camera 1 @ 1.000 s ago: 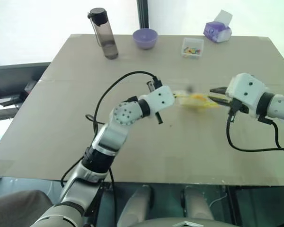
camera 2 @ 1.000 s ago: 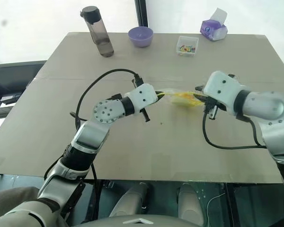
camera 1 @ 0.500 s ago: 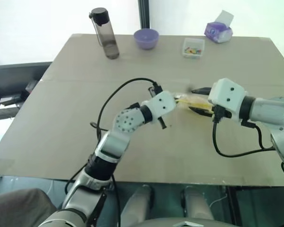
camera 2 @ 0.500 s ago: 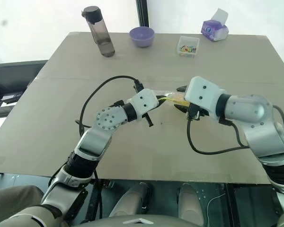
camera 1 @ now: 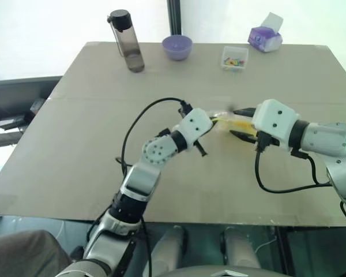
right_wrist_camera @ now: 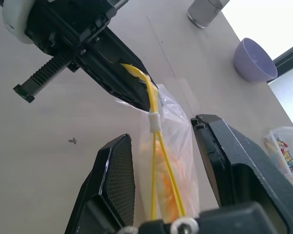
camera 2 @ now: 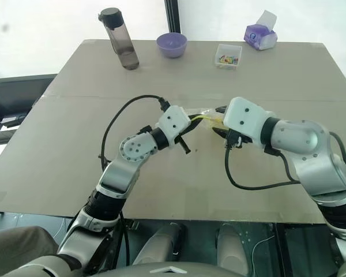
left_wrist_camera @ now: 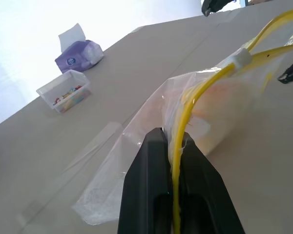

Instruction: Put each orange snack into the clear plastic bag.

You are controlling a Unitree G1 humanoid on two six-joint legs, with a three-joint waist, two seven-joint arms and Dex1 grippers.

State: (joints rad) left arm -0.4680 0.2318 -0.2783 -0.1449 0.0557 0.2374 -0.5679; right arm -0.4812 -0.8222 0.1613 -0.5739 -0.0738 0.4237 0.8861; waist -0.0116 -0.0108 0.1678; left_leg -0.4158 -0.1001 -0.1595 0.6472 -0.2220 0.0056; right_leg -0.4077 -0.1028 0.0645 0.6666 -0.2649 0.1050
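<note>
Since a second ago: right arm drawn in leftward toward the table's centre, its jaws spread wider and now straddling the bag; left arm at about the same height, grip unchanged. Read as: snack already bagged, bag being handed over or its zip about to be worked; loading step judged nearly done.

Left gripper: fingers pressed together, pinching the yellow zip strip at the left end of the floppy clear plastic zip bag. Arm reaches forward and rightward from the near left, forearm roughly level, black cable looped over the wrist.

Bag held at mid-table between the two grippers, just above the brown tabletop. Round orange snack visible through the film inside the bag, toward its right end.

Right gripper: fingers parted, one each side of the bag, not clearly touching it. Arm comes in from the right, elbow out, gripper angled slightly down and leftward.

Far edge, left to right: grey bottle, purple bowl, small clear box of coloured bits, purple tissue pack, well apart from the work.
</note>
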